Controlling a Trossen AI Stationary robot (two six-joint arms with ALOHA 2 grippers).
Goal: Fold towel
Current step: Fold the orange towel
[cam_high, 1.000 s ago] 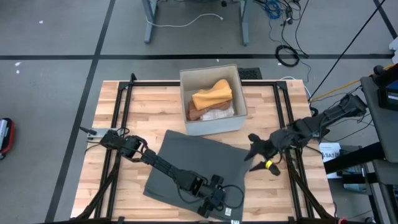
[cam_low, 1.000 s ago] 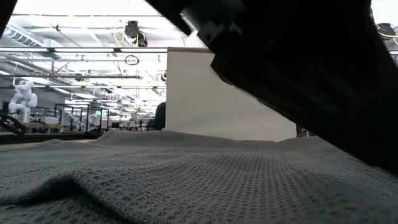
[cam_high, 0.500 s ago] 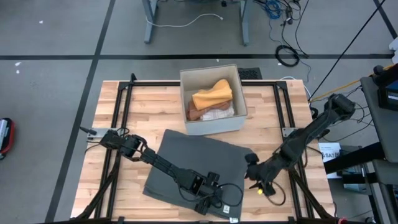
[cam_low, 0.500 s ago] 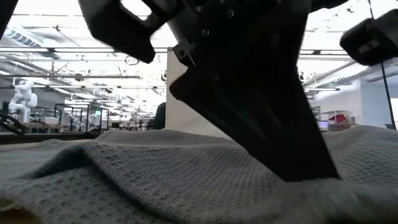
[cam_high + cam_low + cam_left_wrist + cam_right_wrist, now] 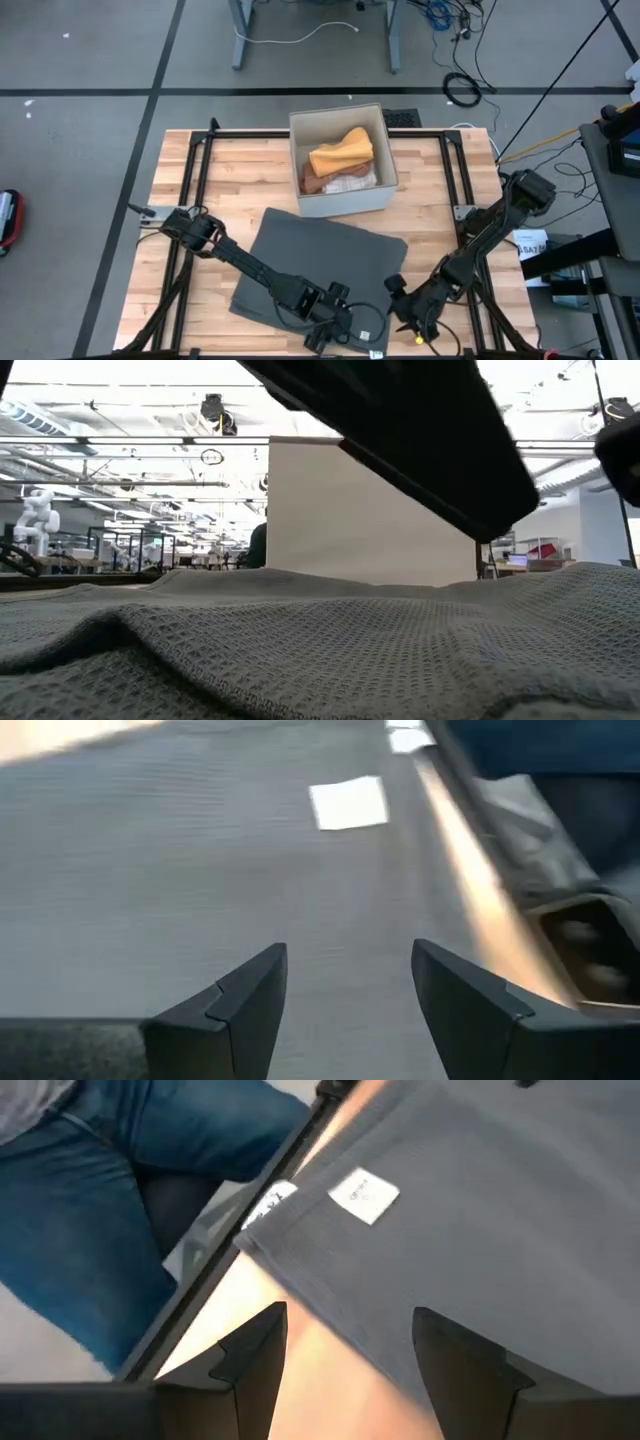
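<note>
One box (image 5: 343, 160) holds yellow cloth (image 5: 341, 153); both end effectors, left (image 5: 335, 338) and right (image 5: 402, 312), gape over towel (image 5: 315, 265).

Two dark, black segmented arms (image 5: 255, 268) seen from above, thin black cables looped along links. Yellow marking noted near right gripper (image 5: 415, 322). Left gripper (image 5: 345, 1010): dark matte wedge-shaped fingers (image 5: 240, 1010), bevelled edges.

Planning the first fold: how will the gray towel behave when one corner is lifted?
The gray towel will probably drape limply; the low view shows soft ripples. Its waffle weave likely grips well. Lying flat on the table, it should trail rather than slide.
</note>
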